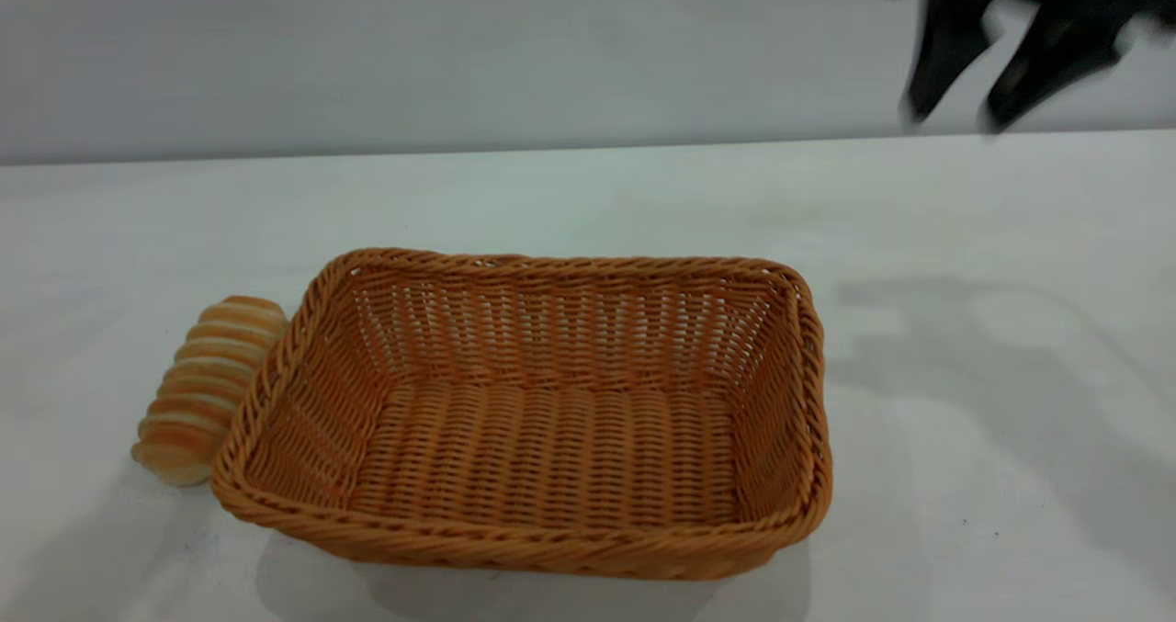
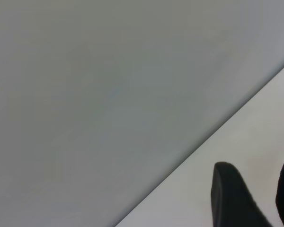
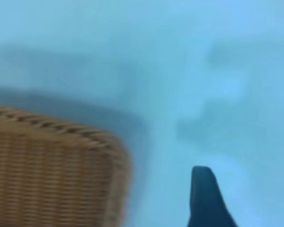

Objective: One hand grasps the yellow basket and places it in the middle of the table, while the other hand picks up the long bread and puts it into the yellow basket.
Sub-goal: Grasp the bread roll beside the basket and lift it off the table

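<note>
The yellow basket [image 1: 524, 420] stands empty on the white table [image 1: 965, 328], near the front and a little left of centre. The long bread [image 1: 204, 385] lies on the table, touching the basket's left end wall from outside. My right gripper [image 1: 955, 117] hangs high above the table's far right, open and empty, well clear of the basket. In the right wrist view one finger [image 3: 203, 198] shows over bare table beside a corner of the basket [image 3: 52, 175]. My left gripper [image 2: 255, 165] is open and empty over bare table near its edge; it is out of the exterior view.
A plain grey wall [image 1: 459, 43] runs behind the table's far edge. Bare table lies to the right of the basket and behind it.
</note>
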Robot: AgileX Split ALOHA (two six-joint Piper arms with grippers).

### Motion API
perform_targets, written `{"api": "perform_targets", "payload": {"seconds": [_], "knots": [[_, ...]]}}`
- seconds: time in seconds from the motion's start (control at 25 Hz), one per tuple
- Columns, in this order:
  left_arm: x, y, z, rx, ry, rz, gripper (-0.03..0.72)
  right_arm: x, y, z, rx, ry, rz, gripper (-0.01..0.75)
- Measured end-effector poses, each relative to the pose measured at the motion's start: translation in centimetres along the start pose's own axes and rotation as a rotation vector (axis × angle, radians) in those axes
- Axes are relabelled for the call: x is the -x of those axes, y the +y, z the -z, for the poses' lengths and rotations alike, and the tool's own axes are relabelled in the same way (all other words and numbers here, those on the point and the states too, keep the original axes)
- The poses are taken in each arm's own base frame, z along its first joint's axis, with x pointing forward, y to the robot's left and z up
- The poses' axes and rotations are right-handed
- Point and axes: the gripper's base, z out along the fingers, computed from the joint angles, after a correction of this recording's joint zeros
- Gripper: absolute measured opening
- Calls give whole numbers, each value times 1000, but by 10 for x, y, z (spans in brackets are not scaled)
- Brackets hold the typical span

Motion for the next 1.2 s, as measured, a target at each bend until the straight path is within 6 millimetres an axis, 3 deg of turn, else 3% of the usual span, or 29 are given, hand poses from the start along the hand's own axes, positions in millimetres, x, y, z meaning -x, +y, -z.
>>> {"api": "perform_targets", "payload": {"seconds": [0.12,0.24,0.36,0.52,0.8,0.92,1.04,1.2], "knots": [[-1,2,0,18,11,0,294,0,-1,66,-75,-110,110,479],[-2,3,0,37,21,2,294,-18,0,131,-112,-199,175,476],[-3,5,0,56,32,3,294,-53,-1,183,-110,-293,201,473],[-4,7,0,74,41,16,294,-116,-9,216,-105,-346,210,462],[-5,9,1,98,52,58,294,-235,-29,240,-93,-464,206,447],[-5,9,1,101,52,77,294,-277,-38,238,-80,-521,182,446],[-6,10,1,114,59,82,294,-308,-45,229,-74,-555,174,444],[-10,15,1,172,93,88,294,-326,-50,216,-71,-564,171,444]]}}
